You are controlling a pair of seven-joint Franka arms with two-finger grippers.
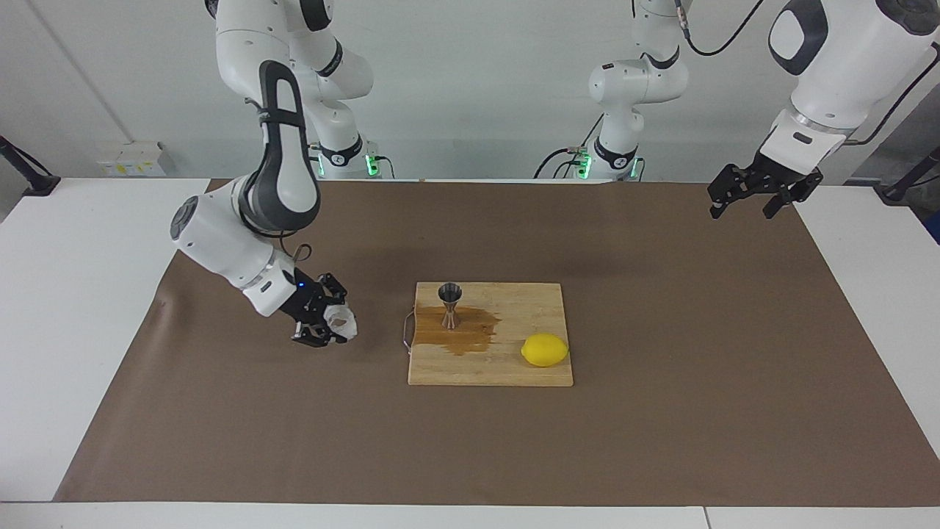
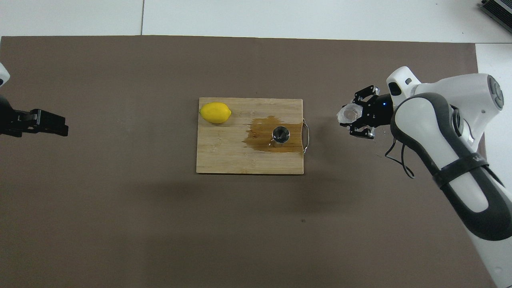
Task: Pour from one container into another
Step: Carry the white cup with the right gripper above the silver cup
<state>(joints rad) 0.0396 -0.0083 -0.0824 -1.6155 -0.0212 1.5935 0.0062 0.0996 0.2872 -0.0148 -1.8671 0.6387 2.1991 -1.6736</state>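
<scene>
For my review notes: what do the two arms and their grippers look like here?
Both arms are glossy white with dark grey joint bands and panels. The right gripper is black linkwork with a small blue light at the wrist and a thin dark cable looping beside it. The left gripper is black too; black cables hang above its arm. Green lights glow at both bases.

Setting: a robotics lab, not a home kitchen.
Arms: two white robot arms point(image 1: 242, 184) bolted at the table's edge, green lights at their bases.
Table: white worktop point(image 1: 66, 294) covered by a brown paper sheet point(image 1: 661, 411).
Props: at the sheet's middle, a wooden cutting board point(image 1: 507, 371) carrying a lemon point(image 1: 545, 350).
Surroundings: bare white wall, loose cables.
</scene>
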